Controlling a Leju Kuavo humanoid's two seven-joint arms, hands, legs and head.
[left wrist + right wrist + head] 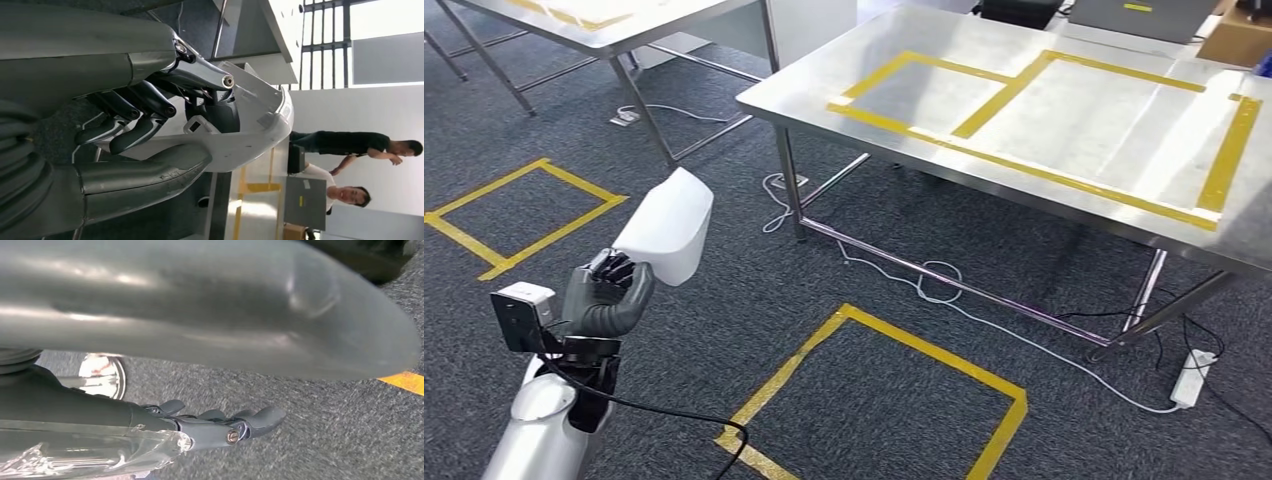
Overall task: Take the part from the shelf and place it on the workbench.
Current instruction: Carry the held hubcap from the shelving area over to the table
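The part (667, 227) is a white, curved plastic shell. My left hand (609, 295) grips its lower end and holds it upright over the carpet, left of the workbench (1064, 120). The workbench is a steel table marked with yellow tape rectangles, and its top is bare. In the left wrist view my fingers (145, 107) curl into the hollow inside of the part (250, 135) while the thumb lies along its outer edge. My right hand (220, 422) hangs over the grey carpet with its fingers stretched out and nothing in them.
A second steel table (604, 20) stands at the back left. Yellow tape squares (874, 400) mark the carpet. White cables (944, 290) and a power strip (1192, 377) lie under the workbench. Two people (350, 145) are beyond the workbench. A cardboard box (1239, 40) sits far right.
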